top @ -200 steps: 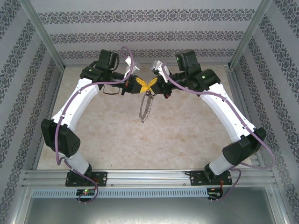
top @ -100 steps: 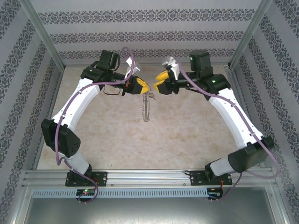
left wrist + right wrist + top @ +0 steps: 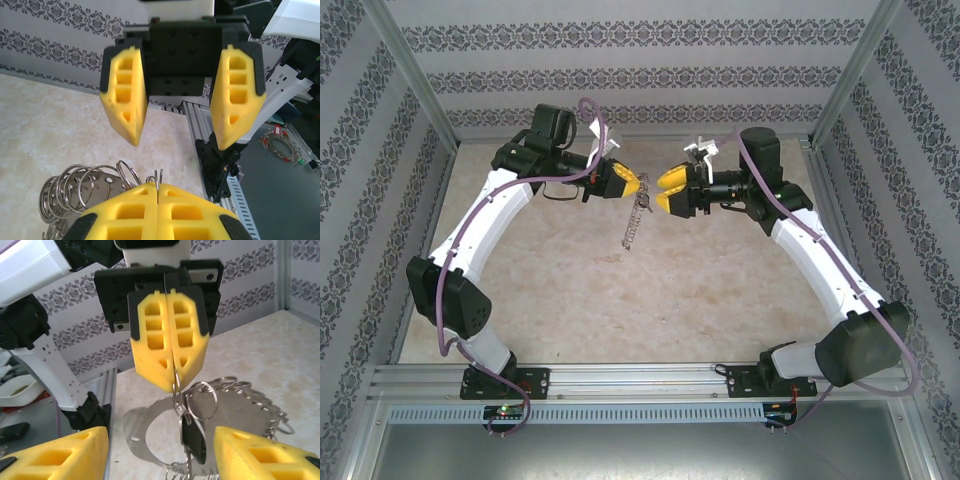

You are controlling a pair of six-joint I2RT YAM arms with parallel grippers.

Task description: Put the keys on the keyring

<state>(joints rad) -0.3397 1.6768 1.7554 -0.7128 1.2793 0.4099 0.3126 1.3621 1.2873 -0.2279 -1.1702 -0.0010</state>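
Observation:
My left gripper is shut on a small split ring at the top of the keyring, which hangs down from it above the table. In the right wrist view the keyring is a flat silvery plate fringed with small rings. A key with a black head dangles in front of it from that small ring. My right gripper faces the left one from a short way to the right, open, with nothing in it. In the left wrist view my left gripper pinches the ring wire, and several rings fan out to its left.
A marbled beige tabletop lies below, fenced by patterned walls and aluminium posts. An aluminium rail with both arm bases runs along the near edge.
The right gripper has let go, opened and drawn back to the right, away from the left gripper. The keyring now hangs from the left gripper alone and has swung slightly.

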